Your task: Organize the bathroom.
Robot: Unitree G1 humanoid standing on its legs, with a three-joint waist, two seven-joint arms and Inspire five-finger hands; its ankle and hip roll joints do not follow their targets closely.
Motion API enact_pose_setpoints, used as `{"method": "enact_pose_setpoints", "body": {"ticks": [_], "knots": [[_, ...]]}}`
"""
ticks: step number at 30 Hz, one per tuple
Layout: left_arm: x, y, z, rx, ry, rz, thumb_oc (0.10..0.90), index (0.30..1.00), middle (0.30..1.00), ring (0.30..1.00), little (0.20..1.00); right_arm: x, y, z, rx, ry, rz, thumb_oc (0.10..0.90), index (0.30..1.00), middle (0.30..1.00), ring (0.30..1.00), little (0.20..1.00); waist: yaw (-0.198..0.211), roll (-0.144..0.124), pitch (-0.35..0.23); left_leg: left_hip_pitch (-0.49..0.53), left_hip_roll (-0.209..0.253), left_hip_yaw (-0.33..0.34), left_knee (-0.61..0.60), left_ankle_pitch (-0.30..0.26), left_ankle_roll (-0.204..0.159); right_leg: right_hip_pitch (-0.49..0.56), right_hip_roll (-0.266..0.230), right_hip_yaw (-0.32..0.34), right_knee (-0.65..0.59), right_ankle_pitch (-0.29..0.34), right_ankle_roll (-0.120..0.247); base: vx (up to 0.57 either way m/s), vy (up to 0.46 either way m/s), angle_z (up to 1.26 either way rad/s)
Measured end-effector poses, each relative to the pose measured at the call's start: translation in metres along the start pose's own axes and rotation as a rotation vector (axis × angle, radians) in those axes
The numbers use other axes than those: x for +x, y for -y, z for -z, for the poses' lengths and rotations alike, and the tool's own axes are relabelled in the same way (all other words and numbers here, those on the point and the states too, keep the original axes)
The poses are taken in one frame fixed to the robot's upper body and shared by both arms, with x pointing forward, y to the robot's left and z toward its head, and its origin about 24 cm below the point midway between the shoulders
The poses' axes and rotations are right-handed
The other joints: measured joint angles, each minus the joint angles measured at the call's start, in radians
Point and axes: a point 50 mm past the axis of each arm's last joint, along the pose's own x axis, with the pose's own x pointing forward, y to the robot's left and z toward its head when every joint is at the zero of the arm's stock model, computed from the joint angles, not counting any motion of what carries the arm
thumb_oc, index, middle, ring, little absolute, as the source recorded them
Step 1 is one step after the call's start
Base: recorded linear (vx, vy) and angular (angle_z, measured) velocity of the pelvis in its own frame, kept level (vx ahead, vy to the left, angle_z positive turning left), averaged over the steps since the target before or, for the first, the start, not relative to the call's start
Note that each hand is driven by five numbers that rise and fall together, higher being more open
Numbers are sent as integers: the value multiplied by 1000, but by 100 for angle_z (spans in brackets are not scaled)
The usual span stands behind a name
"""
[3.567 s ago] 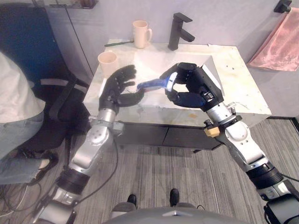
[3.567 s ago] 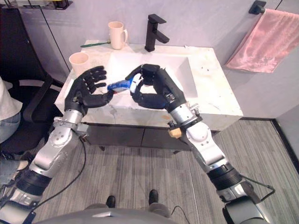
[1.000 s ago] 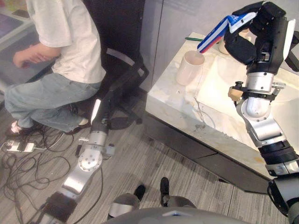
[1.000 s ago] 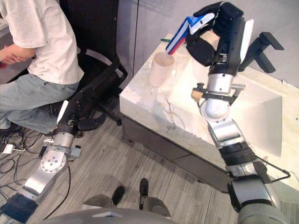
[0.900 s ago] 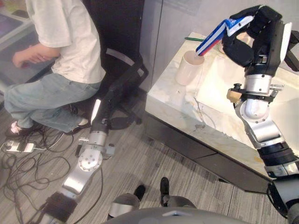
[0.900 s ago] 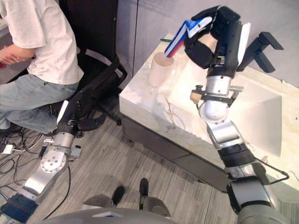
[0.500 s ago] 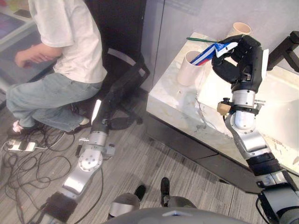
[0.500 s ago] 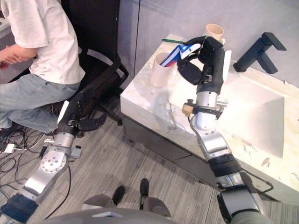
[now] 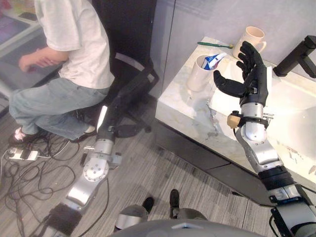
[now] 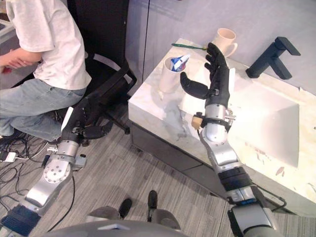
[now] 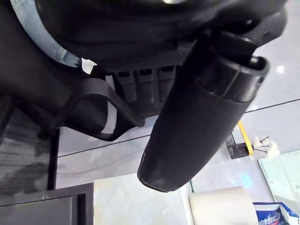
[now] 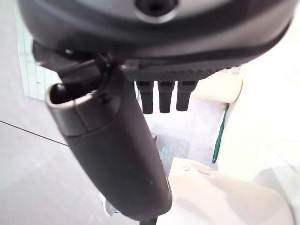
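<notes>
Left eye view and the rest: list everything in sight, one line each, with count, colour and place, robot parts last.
cup: one, cream, on the counter's near left corner.
toothpaste tube: one, blue and white, standing in that cup.
mug: one, cream, at the back of the counter beside the wall.
toothbrush: one, green, lying flat at the counter's back edge.
faucet: one, black, behind the basin.
counter: one, pale marble, with a white basin.
office chair: one, black, beside the counter.
person: one, white shirt and jeans, seated.
right hand: dark, fingers spread, raised beside the cup.
left hand: dark, hanging by the chair.
</notes>
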Motion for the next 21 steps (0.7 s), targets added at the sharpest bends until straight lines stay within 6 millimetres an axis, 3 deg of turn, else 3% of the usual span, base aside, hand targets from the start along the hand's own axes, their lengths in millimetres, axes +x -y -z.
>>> {"method": "enact_pose_setpoints", "body": {"ticks": [8,12,15,17,21], "knots": [[-4,-1,23,46,-117,-31,800,900,900,900,900,-6,4,10,10,-69,7,800,900,900,900,900,-30,0,0,4,-2,27,0,0,0,-6,1,27,0,9,2,-93,58,-9],[-12,-10,48,95,-221,-99,800,900,900,900,900,-15,23,17,39,-116,80,800,900,900,900,900,-49,-1,0,1,-4,58,0,-1,2,-18,4,54,1,19,5,-164,73,-20],[-20,-20,62,192,-277,-142,800,900,900,900,900,-28,47,18,51,-129,201,800,900,900,900,900,-60,1,1,2,-6,87,0,-4,6,-24,5,82,1,24,9,-132,77,-31],[-29,-34,67,216,-304,-214,800,900,900,900,900,-46,90,21,43,-122,409,800,900,900,900,900,-84,0,2,1,-10,122,0,-8,22,-41,8,116,12,30,17,-148,80,-42],[-40,-55,76,237,-357,-345,800,900,900,900,900,-66,137,14,5,-78,696,800,900,900,900,900,-132,0,2,5,-11,172,0,-11,44,-62,17,139,30,42,33,-124,32,-40]]}}
